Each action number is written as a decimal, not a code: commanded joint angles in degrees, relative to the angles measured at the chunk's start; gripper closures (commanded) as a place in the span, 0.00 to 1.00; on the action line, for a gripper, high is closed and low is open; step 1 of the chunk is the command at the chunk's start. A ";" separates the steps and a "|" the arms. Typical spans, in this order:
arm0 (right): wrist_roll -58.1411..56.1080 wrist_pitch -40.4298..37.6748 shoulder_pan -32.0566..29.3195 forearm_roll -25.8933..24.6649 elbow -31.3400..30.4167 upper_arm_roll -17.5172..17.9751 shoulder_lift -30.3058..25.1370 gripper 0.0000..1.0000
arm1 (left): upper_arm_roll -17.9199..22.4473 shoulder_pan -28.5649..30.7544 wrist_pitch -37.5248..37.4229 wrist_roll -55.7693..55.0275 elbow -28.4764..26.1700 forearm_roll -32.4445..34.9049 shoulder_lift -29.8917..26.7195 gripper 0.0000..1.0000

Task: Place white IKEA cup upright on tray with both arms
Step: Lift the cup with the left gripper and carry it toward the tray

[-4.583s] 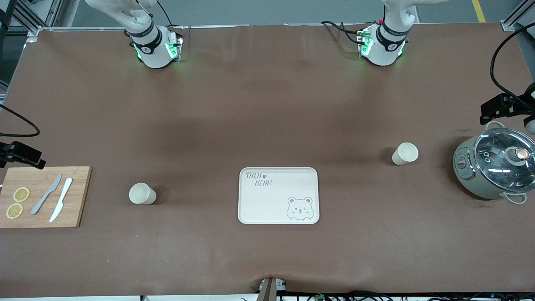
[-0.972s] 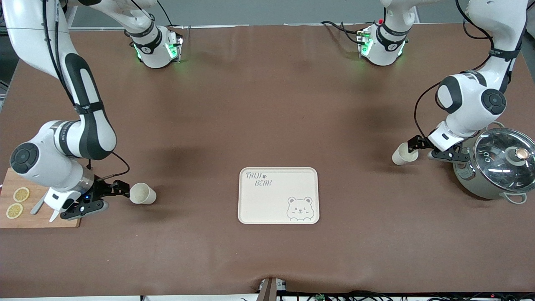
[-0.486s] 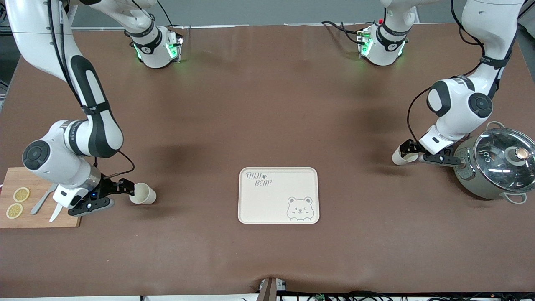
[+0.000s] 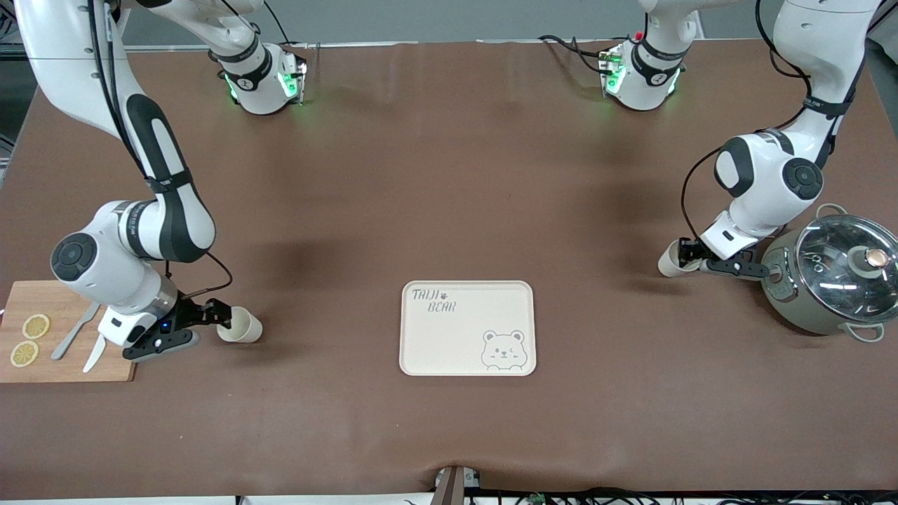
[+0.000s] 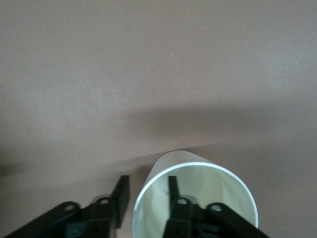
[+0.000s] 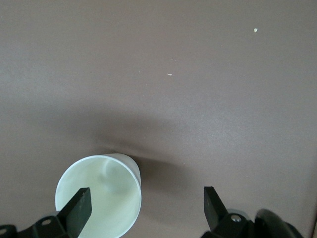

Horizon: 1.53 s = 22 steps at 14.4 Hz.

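Left claw (image 4: 697, 258): fingers spread, one inside the rim of the cup (image 4: 671, 261) lying beside the pot (image 4: 828, 283), one outside. Right claw (image 4: 205, 325): my fingers spread at the mouth of the second cup (image 4: 242, 326), lying near the cutting board (image 4: 70, 330). Between both cups, the tray (image 4: 467, 327) rests on the worktop (image 4: 449, 210).

The tray (image 4: 467, 328) lies on the surface (image 4: 449, 210) midway between the two arms' ends and serves as the landmark. Toward the right arm's end from it lies a cup (image 4: 240, 326) on its side, then a cutting board (image 4: 66, 331) carrying lemon slices (image 4: 29, 339) and two knives (image 4: 88, 333). Toward the left arm's end, slightly farther from the front camera than the tray, lies another cup (image 4: 670, 261), and past it stands a lidded pot (image 4: 828, 280).
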 commanded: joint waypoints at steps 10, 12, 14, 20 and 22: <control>-1.11 4.90 0.52 0.92 -1.94 -0.01 0.84 0.00 | -1.46 -10.11 0.44 -20.27 4.67 -1.14 0.28 1.00; -1.11 5.78 0.61 0.92 -2.03 -0.01 1.19 0.00 | -1.46 -13.27 0.26 -26.69 6.61 -1.06 1.95 1.00; -2.07 5.87 0.52 0.92 -2.03 -0.01 1.72 0.00 | -1.29 -16.53 0.26 -31.36 7.84 -0.79 2.92 1.00; -2.52 8.23 0.52 0.92 -1.94 -0.10 3.04 0.00 | -0.76 -23.66 -4.72 -40.07 13.89 -0.53 4.77 1.00; -2.87 9.64 0.44 0.92 -1.94 -0.10 3.74 0.00 | -0.76 -24.80 -12.71 -43.04 19.68 1.57 6.16 1.00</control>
